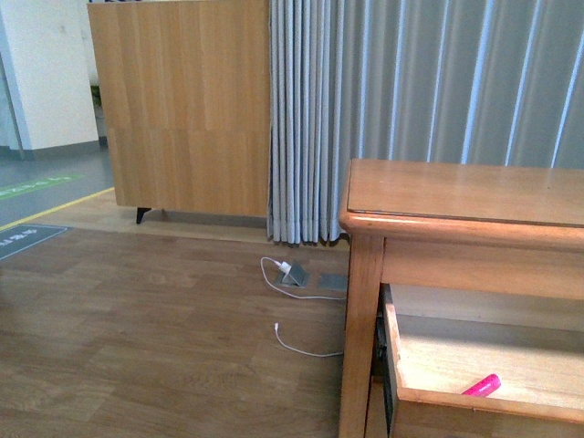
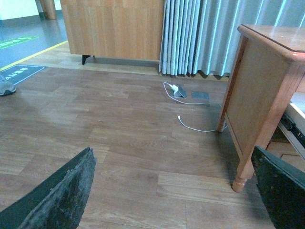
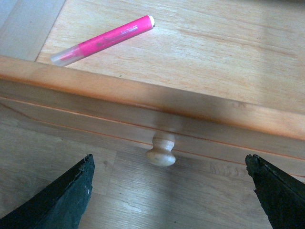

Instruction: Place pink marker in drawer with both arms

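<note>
The pink marker (image 3: 102, 40) lies flat on the floor of the pulled-out drawer (image 3: 200, 109), near its front wall; in the front view the pink marker (image 1: 481, 385) shows just behind the drawer (image 1: 474, 401) front. My right gripper (image 3: 169, 191) is open in front of the drawer, with the round wooden knob (image 3: 161, 150) between and just beyond its fingers (image 3: 62, 200), nothing held. My left gripper (image 2: 174, 191) is open over bare floor, beside the table's leg (image 2: 248, 162), away from the drawer. Neither arm shows in the front view.
The drawer sits in a wooden side table (image 1: 456, 196) at the right. A white cable (image 1: 297, 342) and a grey floor socket (image 1: 297, 274) lie on the wood floor. Grey curtains (image 1: 411, 91) and a wooden cabinet (image 1: 182, 109) stand behind.
</note>
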Available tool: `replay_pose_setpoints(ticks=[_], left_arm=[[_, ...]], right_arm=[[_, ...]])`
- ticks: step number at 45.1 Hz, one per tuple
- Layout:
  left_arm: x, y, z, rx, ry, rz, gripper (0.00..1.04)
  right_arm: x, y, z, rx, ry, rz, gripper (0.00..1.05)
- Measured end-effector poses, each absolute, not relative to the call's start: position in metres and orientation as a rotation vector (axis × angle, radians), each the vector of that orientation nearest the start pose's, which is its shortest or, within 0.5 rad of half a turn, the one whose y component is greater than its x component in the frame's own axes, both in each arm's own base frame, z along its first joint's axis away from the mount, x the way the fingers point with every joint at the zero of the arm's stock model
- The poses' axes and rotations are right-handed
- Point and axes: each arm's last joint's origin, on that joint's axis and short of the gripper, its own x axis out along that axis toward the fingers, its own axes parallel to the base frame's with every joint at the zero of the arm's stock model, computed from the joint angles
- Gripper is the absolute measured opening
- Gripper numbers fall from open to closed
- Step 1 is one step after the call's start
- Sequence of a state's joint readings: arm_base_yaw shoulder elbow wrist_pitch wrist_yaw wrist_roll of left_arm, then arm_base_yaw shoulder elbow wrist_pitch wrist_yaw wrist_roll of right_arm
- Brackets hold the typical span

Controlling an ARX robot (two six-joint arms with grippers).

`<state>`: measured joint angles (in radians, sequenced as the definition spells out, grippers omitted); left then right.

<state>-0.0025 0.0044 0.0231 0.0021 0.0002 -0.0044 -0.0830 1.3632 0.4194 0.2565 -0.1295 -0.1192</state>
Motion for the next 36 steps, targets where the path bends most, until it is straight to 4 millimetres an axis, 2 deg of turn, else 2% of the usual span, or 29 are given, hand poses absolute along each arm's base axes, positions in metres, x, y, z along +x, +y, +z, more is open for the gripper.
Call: replay_pose_setpoints(ticks=[7,19,36], left_arm=[[0.097,0.0,0.171,-0.004,-0.021,-0.003,0.99],[0.097,0.0,0.171,-0.004,-0.021,-0.003,0.99],[0.097,0.0,0.171,-0.004,-0.021,-0.003,0.99]], right_arm=[[0.254,-0.016,0.125,-0.043,0.677,0.063,0.96],[0.292,-0.025,0.122,-0.021,0.571,0.009,0.96],[0.345,-0.03,0.106,0.022,0.472,-0.064,0.96]])
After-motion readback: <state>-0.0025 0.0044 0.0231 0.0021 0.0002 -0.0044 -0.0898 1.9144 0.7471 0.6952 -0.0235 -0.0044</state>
